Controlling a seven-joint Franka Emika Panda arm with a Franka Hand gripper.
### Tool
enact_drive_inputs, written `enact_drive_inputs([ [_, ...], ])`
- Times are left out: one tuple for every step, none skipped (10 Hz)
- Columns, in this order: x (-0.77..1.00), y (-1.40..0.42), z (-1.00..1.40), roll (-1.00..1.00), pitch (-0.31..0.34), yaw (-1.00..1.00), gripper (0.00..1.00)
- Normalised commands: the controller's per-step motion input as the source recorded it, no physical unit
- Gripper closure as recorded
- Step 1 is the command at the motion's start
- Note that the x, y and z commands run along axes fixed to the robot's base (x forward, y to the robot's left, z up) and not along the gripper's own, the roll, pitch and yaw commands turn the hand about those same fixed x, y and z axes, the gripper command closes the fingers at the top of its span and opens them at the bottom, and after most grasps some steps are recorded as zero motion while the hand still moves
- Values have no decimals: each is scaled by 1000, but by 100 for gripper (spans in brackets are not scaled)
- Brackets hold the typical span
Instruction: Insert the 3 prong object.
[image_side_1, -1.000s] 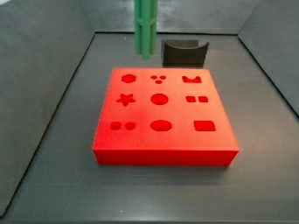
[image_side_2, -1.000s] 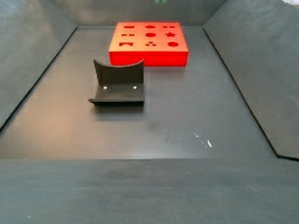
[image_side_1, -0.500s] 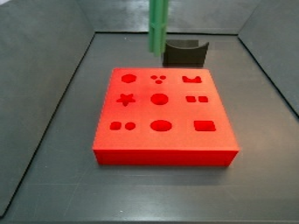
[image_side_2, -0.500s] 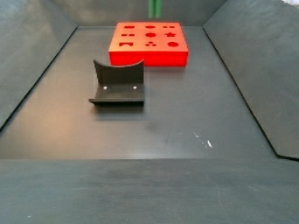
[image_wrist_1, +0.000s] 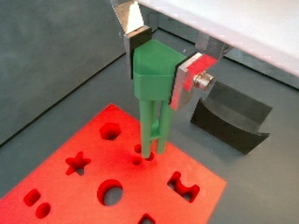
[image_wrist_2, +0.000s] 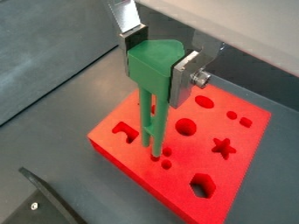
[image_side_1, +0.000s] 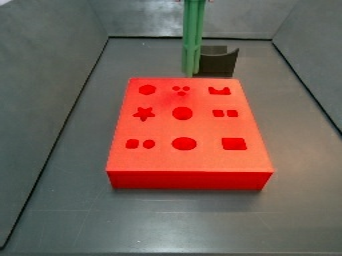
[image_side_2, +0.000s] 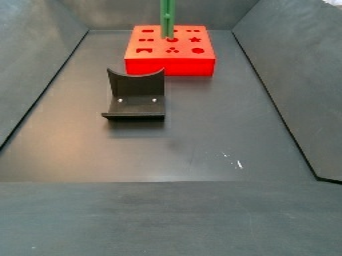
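My gripper (image_wrist_1: 163, 66) is shut on the wide head of the bright-green 3 prong object (image_wrist_1: 153, 87), also seen in a wrist view (image_wrist_2: 152, 70). The object hangs upright with its prongs pointing down. Its tips are just over the group of three small round holes (image_wrist_1: 142, 160) in the flat red block (image_wrist_1: 82, 188). In both side views only the green shaft shows (image_side_1: 194, 40) (image_side_2: 167, 18), above the far part of the red block (image_side_1: 187, 135) (image_side_2: 170, 50). The gripper itself is out of both side views.
The dark fixture (image_side_2: 134, 95) stands on the dark floor beside the red block; it also shows in a side view (image_side_1: 217, 58) and in a wrist view (image_wrist_1: 232, 122). Grey sloping walls (image_side_1: 54, 120) enclose the floor.
The green object has moved sideways across the far edge of the red block, towards the fixture in a side view, and has come down into the other side view.
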Motion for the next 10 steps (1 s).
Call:
enact_drive_inputs([
  [51, -163, -351, 141, 0, 443, 100],
  [54, -217, -263, 219, 0, 480, 100],
  [0, -140, -246, 341, 13, 389, 100],
  [0, -51, -223, 290, 3, 251, 100],
  [0, 0, -194, 196, 4, 57, 100],
  [-31, -43, -200, 124, 0, 9, 100],
  [-9, -77, -171, 0, -66, 11, 100],
  [0, -80, -29, -86, -124, 0, 100],
  [-57, 0, 0, -184, -119, 0, 100],
  [-131, 0, -20, -221, -181, 0, 100],
])
